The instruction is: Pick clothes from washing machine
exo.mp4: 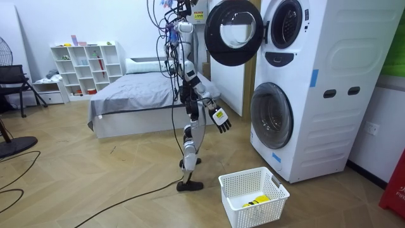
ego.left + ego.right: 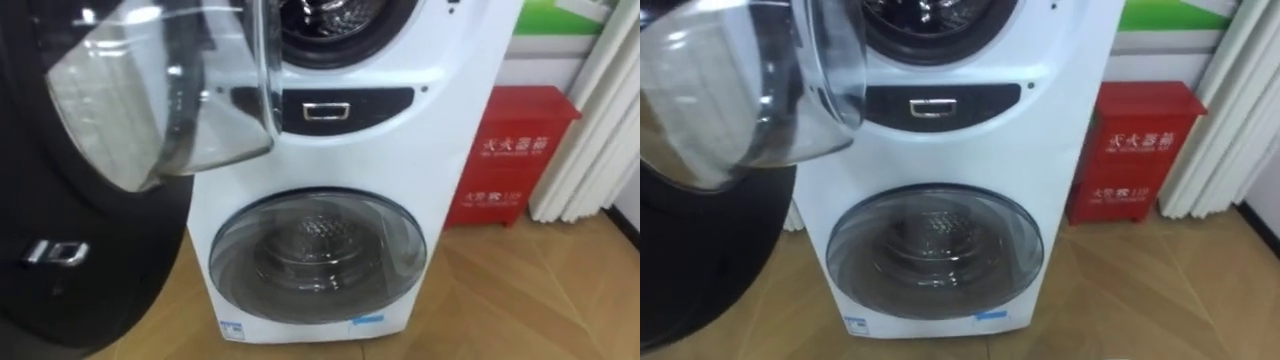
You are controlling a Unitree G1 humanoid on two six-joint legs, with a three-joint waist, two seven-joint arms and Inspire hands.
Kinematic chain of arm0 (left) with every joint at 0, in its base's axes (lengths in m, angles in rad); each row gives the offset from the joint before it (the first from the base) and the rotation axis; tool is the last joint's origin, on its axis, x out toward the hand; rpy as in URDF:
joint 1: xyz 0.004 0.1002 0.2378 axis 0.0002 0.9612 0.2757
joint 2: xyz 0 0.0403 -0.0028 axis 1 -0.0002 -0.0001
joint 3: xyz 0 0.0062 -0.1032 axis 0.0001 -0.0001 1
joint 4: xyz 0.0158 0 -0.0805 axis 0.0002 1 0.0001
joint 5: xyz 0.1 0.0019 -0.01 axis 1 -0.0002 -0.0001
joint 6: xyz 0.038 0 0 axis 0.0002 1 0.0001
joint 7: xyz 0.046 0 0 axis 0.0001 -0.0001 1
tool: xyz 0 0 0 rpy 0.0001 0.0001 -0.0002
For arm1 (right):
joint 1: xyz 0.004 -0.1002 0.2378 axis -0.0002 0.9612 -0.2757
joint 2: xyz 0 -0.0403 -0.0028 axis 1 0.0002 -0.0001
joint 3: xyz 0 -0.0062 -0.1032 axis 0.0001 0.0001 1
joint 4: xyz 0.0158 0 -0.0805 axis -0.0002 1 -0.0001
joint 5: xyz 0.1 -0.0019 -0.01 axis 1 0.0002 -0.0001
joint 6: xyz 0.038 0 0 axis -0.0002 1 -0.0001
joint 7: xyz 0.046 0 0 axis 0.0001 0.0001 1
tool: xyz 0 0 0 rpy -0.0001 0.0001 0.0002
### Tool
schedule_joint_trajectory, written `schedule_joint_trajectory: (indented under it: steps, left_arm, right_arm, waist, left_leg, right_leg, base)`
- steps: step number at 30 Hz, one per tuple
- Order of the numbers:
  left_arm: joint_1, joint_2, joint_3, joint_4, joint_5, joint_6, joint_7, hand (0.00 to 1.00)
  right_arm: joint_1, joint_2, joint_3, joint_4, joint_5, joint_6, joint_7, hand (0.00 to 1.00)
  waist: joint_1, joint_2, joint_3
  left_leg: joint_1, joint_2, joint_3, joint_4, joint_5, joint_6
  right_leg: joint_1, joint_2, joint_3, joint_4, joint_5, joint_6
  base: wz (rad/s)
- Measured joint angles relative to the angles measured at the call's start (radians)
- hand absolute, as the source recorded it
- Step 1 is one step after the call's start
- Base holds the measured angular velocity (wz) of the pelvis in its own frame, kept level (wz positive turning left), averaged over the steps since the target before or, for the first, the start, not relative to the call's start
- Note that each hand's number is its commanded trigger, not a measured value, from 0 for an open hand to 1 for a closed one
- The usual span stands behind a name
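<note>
One hand point(image 1: 221, 121) low, apart from washing machine point(image 1: 329, 126)

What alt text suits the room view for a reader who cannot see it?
A humanoid robot stands on the wood floor facing a stacked white washing machine, its upper door swung open, its lower door shut. A white basket sits nearby, something yellow inside.

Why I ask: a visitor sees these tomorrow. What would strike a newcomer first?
The upper door, a big black-rimmed glass bowl, hangs wide open off the stacked white washing machine at the eye views' upper left. Below, the lower door is shut, a red cabinet to its right. In the room view a white basket sits on the floor nearby.
</note>
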Motion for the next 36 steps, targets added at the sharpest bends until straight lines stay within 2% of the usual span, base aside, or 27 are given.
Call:
schedule_joint_trajectory:
  steps: [2,5,7,8,10,12,13,15,18,19,21,22,25,28,30,33,35,36]
  left_arm:
    - [-0.006,0.002,0.048,0.002,-0.004,0.013,0.023,0.00]
    - [-0.056,0.009,0.149,-0.079,0.000,0.063,0.069,0.00]
    - [-0.099,0.033,0.158,-0.137,-0.027,0.062,0.113,0.00]
    - [-0.122,0.048,0.162,-0.188,-0.039,0.058,0.143,0.00]
    - [-0.162,0.058,0.161,-0.292,-0.038,0.045,0.198,0.00]
    - [-0.183,0.063,0.142,-0.467,-0.039,0.021,0.245,0.00]
    - [-0.187,0.064,0.140,-0.514,-0.038,0.018,0.251,0.00]
    - [-0.202,0.064,0.137,-0.708,-0.010,0.016,0.283,0.00]
    - [-0.207,0.066,0.120,-0.904,0.050,0.001,0.311,0.00]
    - [-0.208,0.066,0.120,-0.939,0.056,0.001,0.311,0.00]
    - [-0.210,0.067,0.101,-1.068,0.064,0.000,0.326,0.00]
    - [-0.214,0.066,0.094,-1.097,0.067,0.000,0.329,0.00]
    - [-0.251,0.073,0.059,-1.180,0.094,0.000,0.332,0.00]
    - [-0.269,0.073,0.017,-1.264,0.107,0.001,0.318,0.00]
    - [-0.290,0.078,-0.004,-1.313,0.174,0.019,0.302,0.00]
    - [-0.298,0.080,-0.040,-1.346,0.202,0.040,0.279,0.00]
    - [-0.328,0.077,-0.078,-1.349,0.223,0.047,0.249,0.00]
    - [-0.345,0.075,-0.102,-1.350,0.220,0.062,0.240,0.00]
  right_arm:
    - [0.004,-0.014,0.000,-0.006,-0.006,0.000,-0.005,0.00]
    - [0.024,-0.022,-0.027,-0.065,-0.027,-0.001,-0.005,0.00]
    - [0.024,-0.025,-0.049,-0.079,-0.028,0.000,-0.009,0.00]
    - [0.023,-0.028,-0.054,-0.092,-0.043,-0.001,-0.015,0.00]
    - [0.024,-0.028,-0.058,-0.102,-0.073,-0.008,-0.027,0.00]
    - [0.027,-0.028,-0.054,-0.117,-0.081,-0.008,-0.027,0.00]
    - [0.030,-0.027,-0.054,-0.126,-0.082,-0.008,-0.027,0.00]
    - [0.034,-0.027,-0.050,-0.156,-0.103,-0.008,-0.027,0.00]
    - [0.034,-0.022,-0.048,-0.167,-0.105,-0.009,-0.027,0.00]
    - [0.034,-0.019,-0.048,-0.167,-0.105,-0.009,-0.028,0.00]
    - [0.035,-0.010,-0.044,-0.167,-0.104,-0.008,-0.026,0.00]
    - [0.034,-0.009,-0.044,-0.167,-0.105,-0.008,-0.026,0.00]
    - [0.031,0.000,-0.037,-0.167,-0.104,-0.008,-0.020,0.00]
    - [0.031,0.004,-0.033,-0.167,-0.100,-0.008,0.007,0.00]
    - [0.030,0.005,-0.027,-0.170,-0.105,-0.008,0.020,0.00]
    - [0.022,0.005,-0.023,-0.170,-0.104,-0.008,0.030,0.00]
    - [0.013,0.006,-0.004,-0.170,-0.105,-0.008,0.042,0.00]
    - [0.005,0.007,0.007,-0.168,-0.099,-0.007,0.051,0.00]
  waist:
    - [0.011,0.009,0.0020]
    - [0.031,0.030,0.0006]
    - [0.034,0.050,0.0018]
    - [0.029,0.056,-0.0043]
    - [0.027,0.068,-0.0031]
    - [0.025,0.074,-0.0038]
    - [0.025,0.074,-0.0042]
    - [0.024,0.070,-0.0058]
    - [0.024,0.063,-0.0091]
    - [0.024,0.061,-0.0101]
    - [0.012,0.056,-0.0089]
    - [0.001,0.054,-0.0082]
    - [-0.004,0.056,-0.0057]
    - [-0.011,0.057,0.0001]
    - [-0.020,0.055,0.0023]
    - [-0.026,0.053,0.0037]
    - [-0.033,0.049,0.0053]
    - [-0.042,0.048,0.0061]
  left_leg:
    - [0.003,0.002,0.000,0.000,-0.001,-0.001]
    - [-0.004,0.003,-0.006,0.007,-0.002,-0.001]
    - [0.006,0.003,-0.010,0.008,-0.002,-0.001]
    - [0.007,0.003,-0.010,0.008,-0.002,-0.001]
    - [0.003,0.003,-0.011,0.009,-0.001,-0.001]
    - [0.000,0.002,-0.011,0.009,-0.001,-0.001]
    - [-0.001,0.002,-0.011,0.009,-0.001,-0.001]
    - [-0.009,0.002,-0.011,0.009,-0.001,-0.001]
    - [-0.013,0.002,-0.017,0.010,-0.001,-0.001]
    - [-0.013,0.002,-0.021,0.010,-0.001,-0.001]
    - [-0.013,0.002,-0.038,0.010,-0.001,-0.002]
    - [-0.013,0.002,-0.040,0.010,-0.001,-0.002]
    - [-0.014,0.001,-0.057,0.010,-0.001,-0.002]
    - [-0.016,-0.001,-0.059,0.009,-0.001,-0.002]
    - [-0.023,-0.001,-0.060,0.011,-0.001,-0.002]
    - [-0.035,-0.002,-0.062,0.019,-0.001,-0.002]
    - [-0.048,-0.005,-0.074,0.027,-0.001,-0.001]
    - [-0.054,-0.007,-0.084,0.029,-0.001,-0.001]
  right_leg:
    - [0.003,0.001,0.000,0.003,0.000,0.000]
    - [0.004,0.002,-0.010,0.003,0.001,-0.001]
    - [0.018,0.002,-0.017,0.002,0.000,-0.001]
    - [0.018,0.002,-0.023,0.002,0.000,-0.001]
    - [0.015,0.002,-0.024,0.002,0.000,-0.001]
    - [0.013,0.001,-0.025,0.000,0.000,-0.001]
    - [0.013,0.001,-0.025,-0.001,0.000,-0.001]
    - [0.000,0.001,-0.023,0.000,0.000,-0.001]
    - [-0.004,0.001,-0.032,0.002,0.000,-0.001]
    - [-0.002,0.001,-0.033,0.002,0.000,-0.001]
    - [0.004,0.001,-0.053,0.001,0.001,-0.001]
    - [0.005,0.001,-0.058,0.001,0.000,-0.001]
    - [0.010,0.001,-0.068,0.000,0.000,-0.001]
    - [0.011,0.001,-0.080,-0.001,0.000,-0.001]
    - [0.007,0.001,-0.083,-0.001,0.000,-0.001]
    - [0.000,-0.001,-0.086,0.000,0.000,-0.001]
    - [-0.005,-0.002,-0.091,0.000,0.000,-0.001]
    - [-0.006,-0.003,-0.100,-0.001,0.000,-0.001]
  base:
    - [0.02]
    - [0.10]
    - [0.07]
    - [0.00]
    - [0.00]
    - [0.00]
    - [0.00]
    - [-0.04]
    - [-0.01]
    - [0.04]
    - [0.17]
    - [0.24]
    - [0.13]
    - [0.05]
    - [0.04]
    - [0.05]
    - [0.15]
    - [0.22]
